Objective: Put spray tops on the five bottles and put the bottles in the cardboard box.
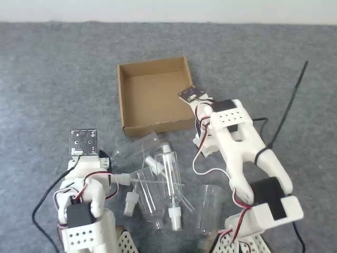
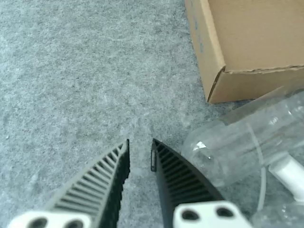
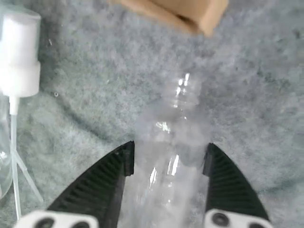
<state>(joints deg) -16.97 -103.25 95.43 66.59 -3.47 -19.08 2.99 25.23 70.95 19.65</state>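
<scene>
We see the right end effector (image 3: 169,144) straddling 1 topless bottle (image 3: 178,102) near the cardboard box (image 1: 152,128), left end effector (image 2: 141,142) barely parted, empty; fitting a spray top (image 3: 21,52) likely comes next.

The right pincer (image 3: 170,144) has its two black ribbed fingers (image 3: 102,183) set on either side of a clear bottle (image 3: 172,128), not yet clamped against its walls. The bottle's body fills the gap between them. Its bare threaded neck (image 3: 184,92) points straight out past the fingertips. Farther ahead along that line sits a corner of the cardboard box (image 3: 192,12). Off to one finger's outer side lies a white spray top (image 3: 20,52), well apart from that bottle, its thin dip tube (image 3: 15,156) trailing back toward the pincer. Grey carpet (image 3: 266,85) lies under it all.
</scene>
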